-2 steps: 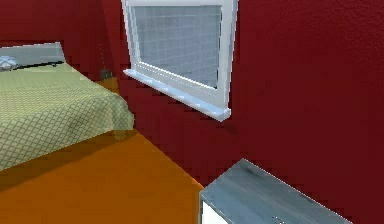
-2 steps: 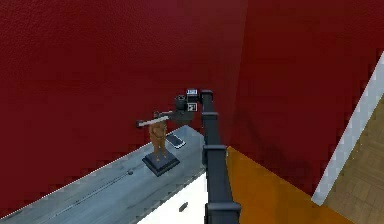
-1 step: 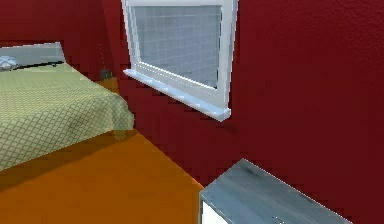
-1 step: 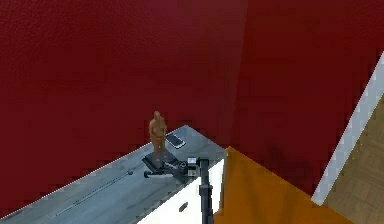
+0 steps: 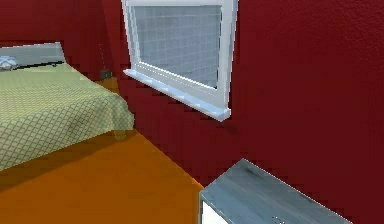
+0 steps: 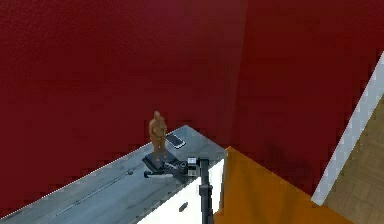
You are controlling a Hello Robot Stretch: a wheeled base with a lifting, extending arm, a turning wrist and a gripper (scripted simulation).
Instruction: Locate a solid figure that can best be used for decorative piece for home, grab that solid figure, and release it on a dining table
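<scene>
A small brown statue (image 6: 157, 130) of a standing figure is upright on the grey top of a white cabinet (image 6: 95, 190), near its far edge by the red wall. The dark arm (image 6: 206, 192) rises from the bottom edge, and the gripper (image 6: 153, 173) lies low over the cabinet top just in front of the statue's dark base. With the statue standing on the surface right behind the fingers, I cannot tell whether the gripper holds anything.
A flat dark phone-like thing (image 6: 176, 141) lies beside the statue. Orange floor (image 6: 270, 195) runs past the cabinet's end to a white door frame (image 6: 350, 130). Ahead are a bed with a green checked cover (image 5: 50, 110), a white-framed window (image 5: 180, 50) and the cabinet's grey top (image 5: 265, 195).
</scene>
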